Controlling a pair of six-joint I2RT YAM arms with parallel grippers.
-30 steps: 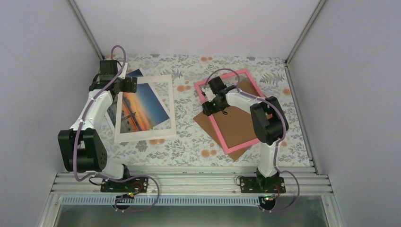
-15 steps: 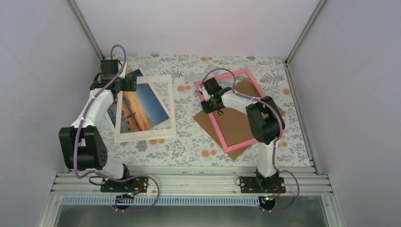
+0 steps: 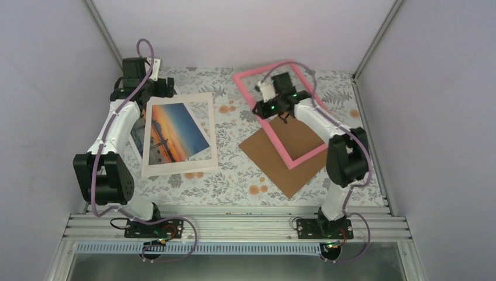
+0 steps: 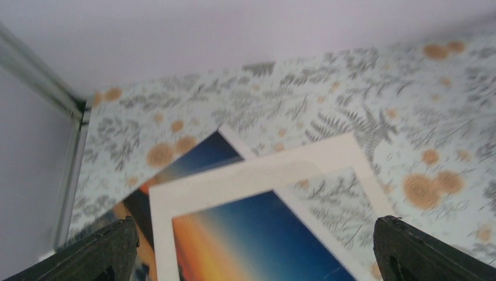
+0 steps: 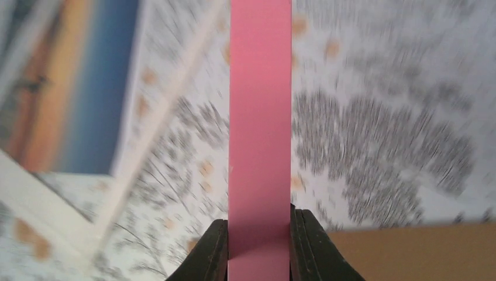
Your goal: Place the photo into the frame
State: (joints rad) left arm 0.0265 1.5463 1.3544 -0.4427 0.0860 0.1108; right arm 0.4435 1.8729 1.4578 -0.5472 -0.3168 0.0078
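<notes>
My right end effector was clamped on one rail of the pink frame, a finger pressed to each side of the strip. The frame sat over the right half of the floral worktop, its near end above the brown backing board. My left end effector hung spread wide, holding nothing, above the far edge of the cream mat board. The photo lay under that mat, well apart from the frame

Pale lilac walls, alu corner posts, floral tabletop
</notes>
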